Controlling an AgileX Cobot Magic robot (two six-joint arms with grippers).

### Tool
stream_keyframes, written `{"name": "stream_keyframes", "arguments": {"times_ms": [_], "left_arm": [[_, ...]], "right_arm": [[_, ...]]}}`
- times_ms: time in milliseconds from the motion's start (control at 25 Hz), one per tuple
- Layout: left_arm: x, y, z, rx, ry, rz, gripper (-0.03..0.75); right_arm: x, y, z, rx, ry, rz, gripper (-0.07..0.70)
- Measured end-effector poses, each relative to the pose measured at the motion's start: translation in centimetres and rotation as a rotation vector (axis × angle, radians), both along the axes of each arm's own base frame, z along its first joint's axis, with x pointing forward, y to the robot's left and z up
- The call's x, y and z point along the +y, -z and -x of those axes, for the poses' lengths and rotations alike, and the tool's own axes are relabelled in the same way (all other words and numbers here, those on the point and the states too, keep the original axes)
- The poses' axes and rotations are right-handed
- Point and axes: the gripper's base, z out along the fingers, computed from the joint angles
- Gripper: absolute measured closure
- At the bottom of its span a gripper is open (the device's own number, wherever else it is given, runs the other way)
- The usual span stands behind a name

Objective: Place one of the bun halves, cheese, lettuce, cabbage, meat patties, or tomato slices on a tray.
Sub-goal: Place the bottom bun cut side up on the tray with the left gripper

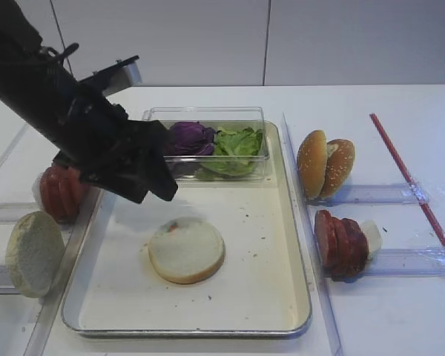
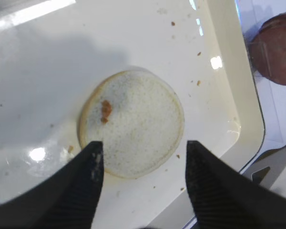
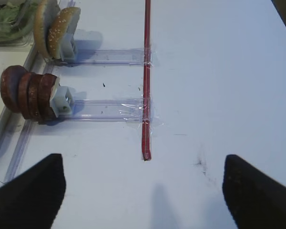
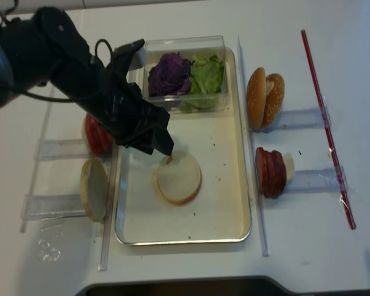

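Observation:
A pale bun half [image 1: 186, 250] [image 2: 131, 128] [image 4: 177, 178] lies cut face up on the cream tray [image 1: 263, 222] [image 4: 225, 191] [image 2: 52, 71]. My left gripper [image 1: 158, 193] [image 2: 142, 145] [image 4: 160, 149] hovers open over the bun's edge, holding nothing. Lettuce [image 1: 237, 144] [image 4: 206, 74] and purple cabbage [image 1: 190, 137] [image 4: 169, 73] fill a clear box at the tray's far end. Meat patties [image 1: 340, 241] [image 3: 28, 95] [image 4: 269, 171] [image 2: 276, 47] stand on a rack to the right, tomato slices [image 1: 59, 191] [image 4: 95, 135] to the left. My right gripper [image 3: 142, 160] is open over bare table. No cheese shows.
A greyish-faced bun half [image 1: 33, 254] [image 4: 94, 189] leans on the left rack. Sesame bun halves [image 1: 325, 165] [image 3: 55, 31] [image 4: 264, 97] stand on the right rack. A red stick [image 1: 411, 182] [image 3: 146, 71] [image 4: 324, 117] is taped across the rails at the right.

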Motion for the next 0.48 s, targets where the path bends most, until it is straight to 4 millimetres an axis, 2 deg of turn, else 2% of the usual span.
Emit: {"name": "stream_keyframes", "arguments": {"times_ms": [160, 480], "left_arm": [[0.6, -2.1, 0.1, -0.065, -0.017, -0.046, 0.319], [2.3, -4.3, 1.2, -0.138, -0.036, -0.197, 0.319]], "right_arm": [[0.0, 0.0, 0.0, 0.000, 0.000, 0.000, -0.057], [0.0, 0.0, 0.0, 0.000, 0.000, 0.000, -0.057]]}}
